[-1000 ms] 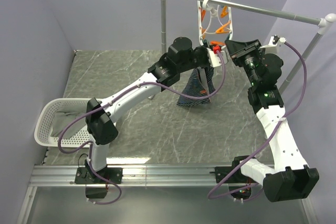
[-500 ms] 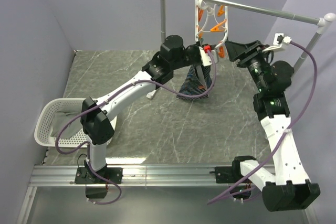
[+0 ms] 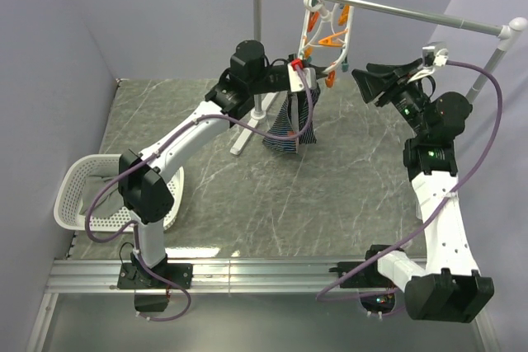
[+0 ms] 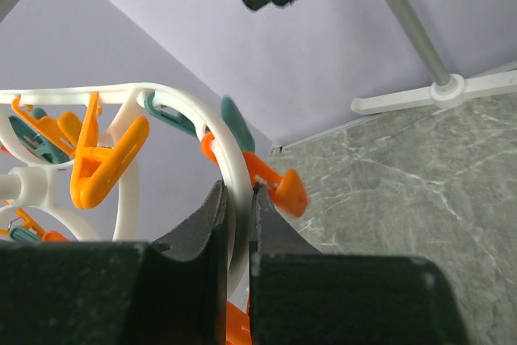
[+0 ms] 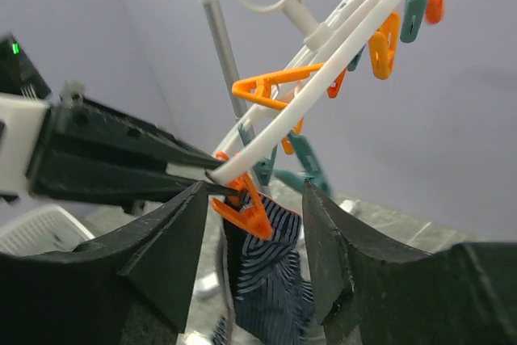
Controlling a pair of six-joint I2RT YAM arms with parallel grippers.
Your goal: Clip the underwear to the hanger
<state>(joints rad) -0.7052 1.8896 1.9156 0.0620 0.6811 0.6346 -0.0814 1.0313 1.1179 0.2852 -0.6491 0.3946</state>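
The white oval hanger (image 3: 327, 16) hangs tilted from the rail, with orange and teal pegs. My left gripper (image 3: 300, 68) is shut on its lower ring; in the left wrist view the jaws pinch the white ring (image 4: 237, 169) next to an orange peg (image 4: 279, 184). The navy striped underwear (image 3: 291, 119) dangles from the hanger's low end above the table. In the right wrist view an orange peg (image 5: 247, 212) grips the top of the underwear (image 5: 276, 280). My right gripper (image 3: 369, 84) is open and empty, to the right of the hanger (image 5: 325, 78) and apart from it.
The grey metal rail stand (image 3: 396, 11) spans the back, with its left post (image 3: 258, 39) and foot (image 4: 449, 91) close behind my left arm. A white basket (image 3: 69, 200) holding a grey-green cloth (image 3: 103, 180) sits at the left edge.
My left gripper has pulled the hanger's lower end and the underwear to the left, tilting the hanger. My right gripper has opened and turned, staying to the right of the hanger.
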